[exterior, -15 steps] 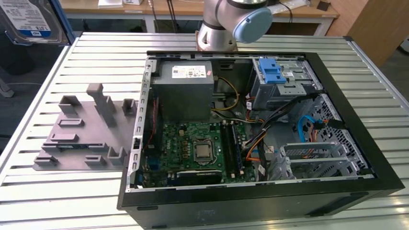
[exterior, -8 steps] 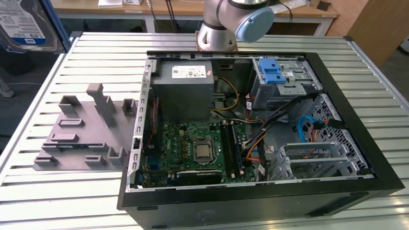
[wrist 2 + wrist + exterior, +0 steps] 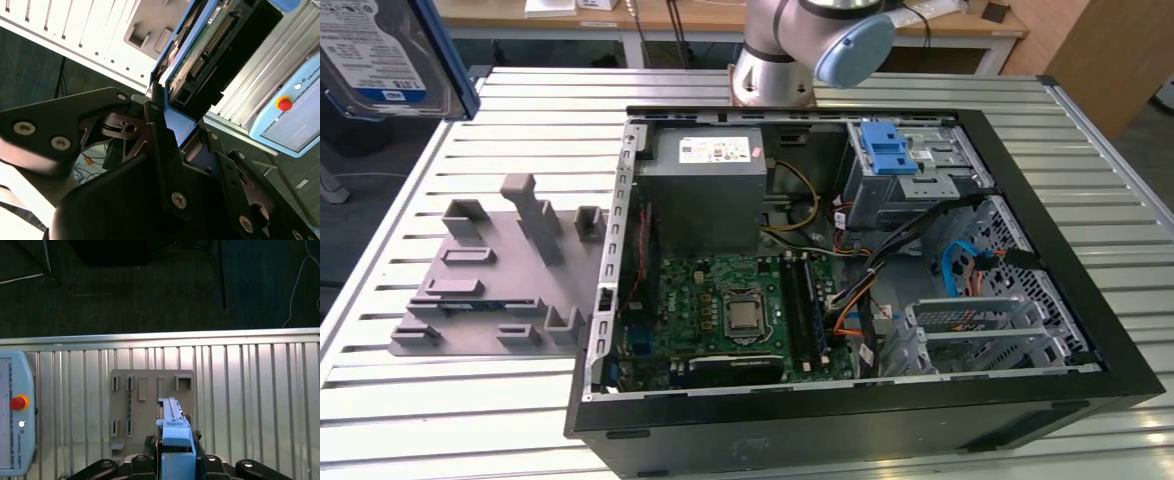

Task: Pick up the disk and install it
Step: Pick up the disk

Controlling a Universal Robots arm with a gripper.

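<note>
Slatted aluminium formed the bench (image 3: pixel 494 420), with a dark floor beyond its edge. On it lay an open computer case (image 3: pixel 1067 400), its side panel off. The circuit board (image 3: pixel 720 310), a grey metal box (image 3: pixel 707 180) and a light-blue latch (image 3: pixel 887 150) were in plain sight inside. The arm (image 3: pixel 801 40) rose from the bench just behind the case. Beside the case, toward the exterior view's left, sat a grey fixture (image 3: pixel 494 300) with upright posts and slots.

The disk (image 3: pixel 380 55) hung in the air at the upper corner of the exterior view's left. Its blue-and-white label faced the camera and the blue frame ran down one edge. It was well apart from the case and clear of the fixture's posts.

In the second wrist view the end effector (image 3: pixel 180 130) was pinching the disk. Its black fingers (image 3: pixel 157 130) pressed against the blue frame from either side, and the disk's connector edge stood out beyond them. The first wrist view showed the disk (image 3: pixel 175 435) edge-on, with the grey fixture (image 3: pixel 145 390) lying flat on the slats beneath it. A teach pendant (image 3: pixel 15 415) with a red button rested on the bench near the fixture.
</note>
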